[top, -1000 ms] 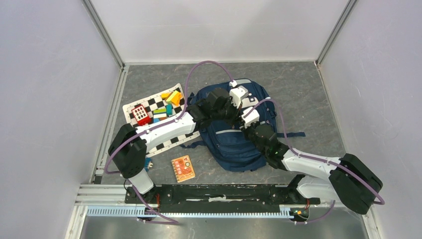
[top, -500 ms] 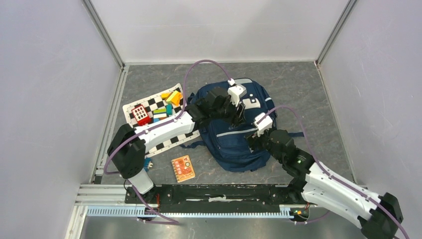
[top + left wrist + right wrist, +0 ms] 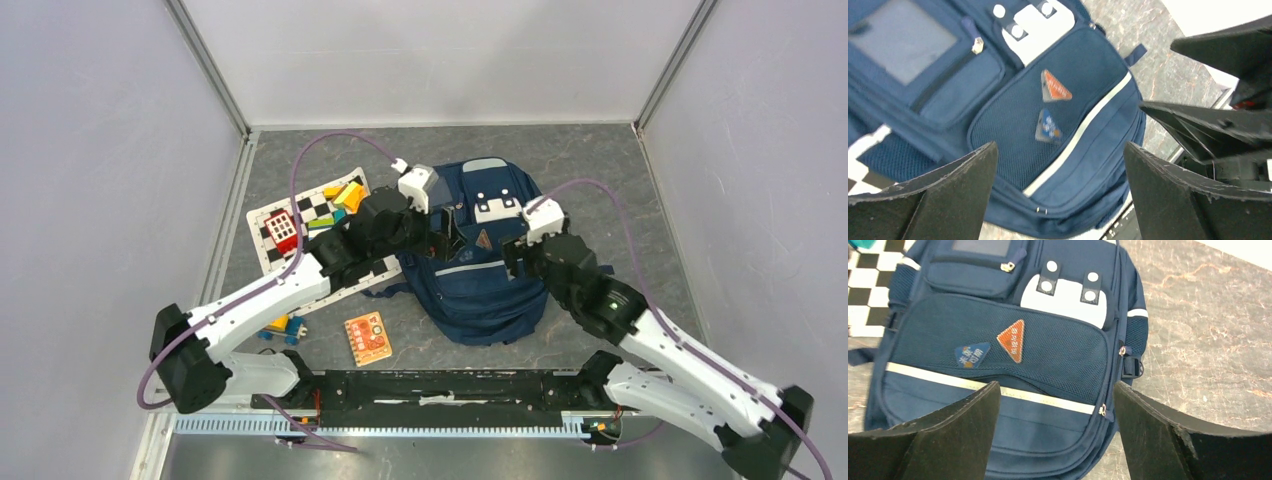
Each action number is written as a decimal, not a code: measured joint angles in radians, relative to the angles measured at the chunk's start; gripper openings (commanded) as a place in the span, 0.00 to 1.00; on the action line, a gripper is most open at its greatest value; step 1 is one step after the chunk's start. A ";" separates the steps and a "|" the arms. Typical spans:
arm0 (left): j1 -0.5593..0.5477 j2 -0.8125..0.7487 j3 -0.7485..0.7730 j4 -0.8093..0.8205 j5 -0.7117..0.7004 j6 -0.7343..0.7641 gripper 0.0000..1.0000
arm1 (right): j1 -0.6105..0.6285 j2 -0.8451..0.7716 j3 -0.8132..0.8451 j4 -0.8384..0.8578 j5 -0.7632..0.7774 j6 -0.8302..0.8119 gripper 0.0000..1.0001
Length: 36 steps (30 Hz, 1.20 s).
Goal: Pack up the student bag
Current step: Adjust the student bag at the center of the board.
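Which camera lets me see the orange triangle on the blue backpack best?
The right wrist view: the orange triangle sits big and sharp on the backpack. The left wrist view shows it too, but tilted and blurrier. From the top view it is only a tiny speck.

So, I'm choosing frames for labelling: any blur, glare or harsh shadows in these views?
Top external view: even light, soft shadows, the navy-blue fabric backpack sharp. Left wrist view: backpack slightly soft, white wall blown out top right, left end effector near and dark. Right wrist view: crisp, orange triangular logo clear; right end effector edges soft.
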<state>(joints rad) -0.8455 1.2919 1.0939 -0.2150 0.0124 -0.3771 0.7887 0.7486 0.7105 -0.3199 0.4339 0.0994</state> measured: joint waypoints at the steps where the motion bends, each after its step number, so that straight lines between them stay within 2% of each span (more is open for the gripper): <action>1: 0.002 -0.023 -0.020 -0.010 -0.013 -0.027 1.00 | 0.000 0.037 0.000 0.007 0.008 -0.002 0.86; 8: 0.006 -0.071 -0.214 -0.031 -0.056 -0.204 1.00 | 0.000 0.261 -0.041 0.172 0.011 -0.038 0.75; 12: 0.009 -0.063 -0.296 -0.013 -0.068 -0.278 1.00 | 0.000 0.335 -0.134 0.293 -0.018 -0.040 0.66; 16: 0.013 -0.057 -0.339 0.042 -0.090 -0.335 0.99 | 0.000 0.340 -0.256 0.378 -0.054 0.002 0.62; 20: 0.029 -0.057 -0.377 0.100 -0.093 -0.374 0.90 | 0.000 0.257 -0.360 0.452 -0.074 0.047 0.63; 25: 0.037 -0.048 -0.402 0.179 -0.087 -0.391 0.75 | 0.000 0.180 -0.385 0.413 -0.079 0.061 0.68; 32: 0.037 0.012 -0.417 0.257 -0.058 -0.391 0.72 | 0.000 0.138 -0.297 0.251 -0.097 0.062 0.84; 36: 0.037 0.027 -0.445 0.284 -0.052 -0.394 0.55 | 0.000 0.106 -0.260 0.175 -0.085 0.095 0.98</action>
<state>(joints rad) -0.8082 1.3190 0.6491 0.0692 -0.0399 -0.7712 0.7891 0.8547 0.4503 -0.1452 0.3489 0.1940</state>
